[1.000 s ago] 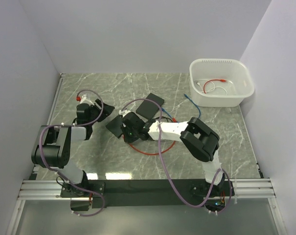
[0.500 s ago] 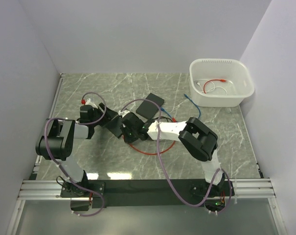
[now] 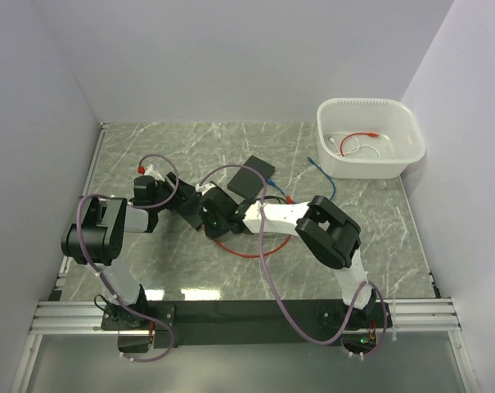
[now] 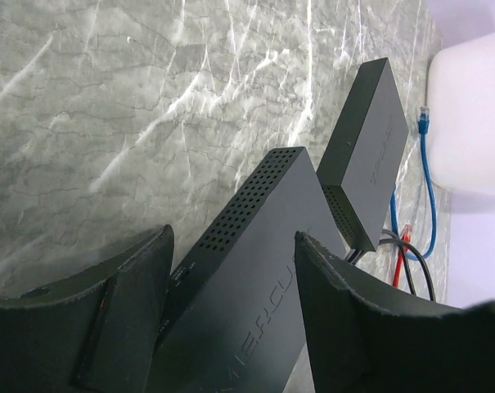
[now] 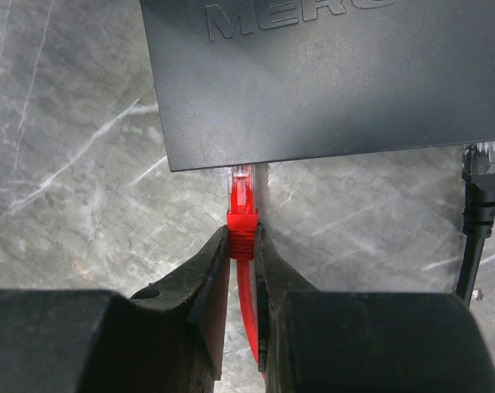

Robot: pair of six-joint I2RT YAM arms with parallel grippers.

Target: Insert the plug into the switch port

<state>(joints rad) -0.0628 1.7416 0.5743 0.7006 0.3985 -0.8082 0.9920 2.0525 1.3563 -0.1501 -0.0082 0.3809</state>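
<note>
A black switch [image 3: 191, 213] lies left of centre on the marble table. My left gripper [image 3: 178, 202] is open and straddles it; in the left wrist view the switch [image 4: 255, 278] fills the gap of the gripper [image 4: 233, 235] between the two fingers [image 4: 124, 311]. My right gripper [image 5: 242, 235] is shut on the red plug [image 5: 241, 205]. The plug's clear tip meets the near edge of the switch [image 5: 329, 74]. The port itself is hidden under that edge. From above, the right gripper [image 3: 212, 210] sits against the switch's right side.
A second black switch [image 3: 252, 176] lies just behind, with a blue cable [image 5: 479, 196] plugged in. The red cable [image 3: 239, 250] loops toward the front. A blue cable [image 3: 319, 172] lies beside a white bin [image 3: 411, 151] holding more cables at the back right.
My left arm has swung right, so its open fingers now stand on either side of the switch. The right gripper has edged slightly left with the red plug.
</note>
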